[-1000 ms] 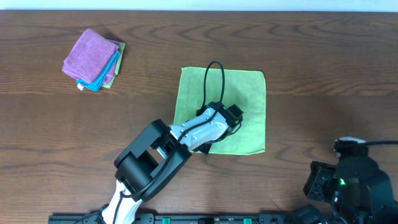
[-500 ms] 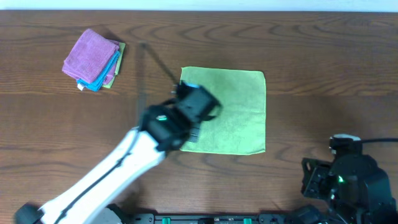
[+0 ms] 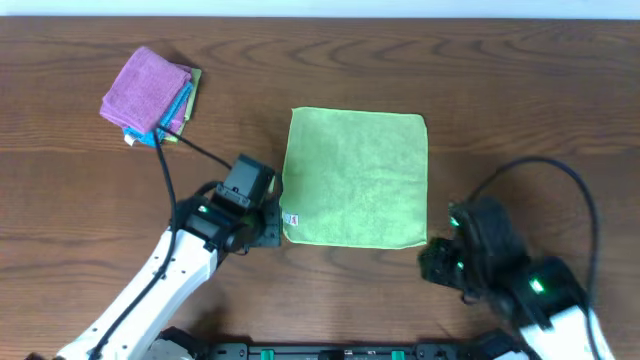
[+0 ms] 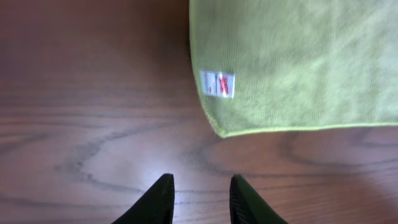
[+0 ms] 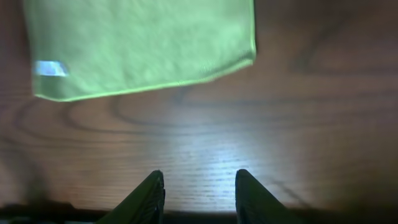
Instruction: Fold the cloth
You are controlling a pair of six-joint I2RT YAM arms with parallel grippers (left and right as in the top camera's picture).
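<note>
The cloth, a lime-green square, lies flat on the wooden table with its white tag at the near left corner. In the left wrist view the cloth fills the upper right and its tag shows near the corner. My left gripper is open over bare wood just short of that corner, holding nothing. My right gripper is also open over bare wood, below the cloth's near right corner. In the overhead view the left gripper and right gripper flank the cloth's near edge.
A stack of folded cloths, purple on top with blue beneath, sits at the far left of the table. The left arm's cable loops over the wood near that stack.
The left arm has drawn back off the cloth to its near left corner. The right arm has swung in from the near right corner. Both grippers have gone from shut to open.
</note>
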